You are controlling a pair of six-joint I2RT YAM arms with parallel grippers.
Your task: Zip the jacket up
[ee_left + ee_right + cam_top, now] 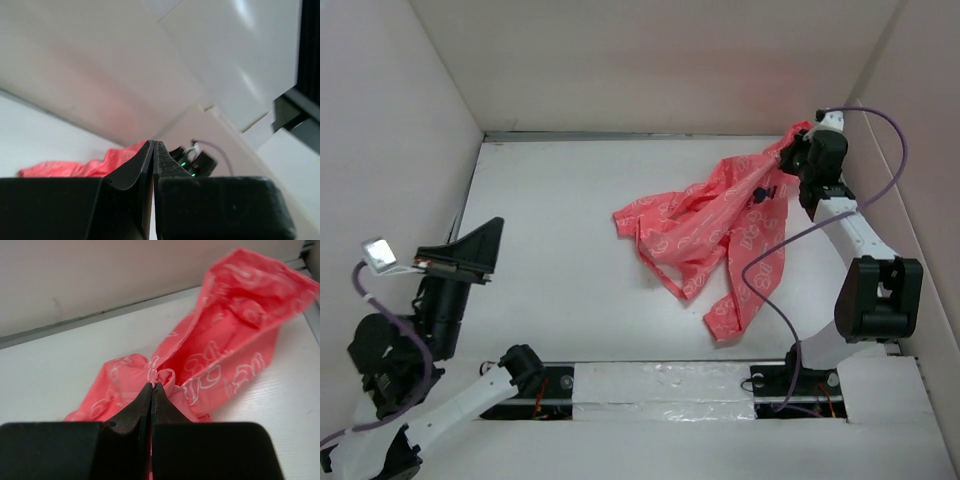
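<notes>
The coral-pink jacket [720, 225] with white lettering lies crumpled on the white table, right of centre; one end is lifted toward the back right corner. My right gripper [790, 152] is shut on a fold of that lifted fabric. In the right wrist view the closed tips [151, 386] pinch a small bunch of the jacket [220, 340], which spreads out beyond them. My left gripper [496, 226] is shut and empty, held above the table at the far left, well apart from the jacket. In the left wrist view its tips [152, 145] point across at the distant jacket [75, 167].
White walls close the table in: the left wall [390, 150], the back wall [660, 60] and the right wall [920, 150]. The right arm's elbow [878, 295] and its purple cable [770, 260] stand by the jacket's near right end. The right arm also shows in the left wrist view [200, 160].
</notes>
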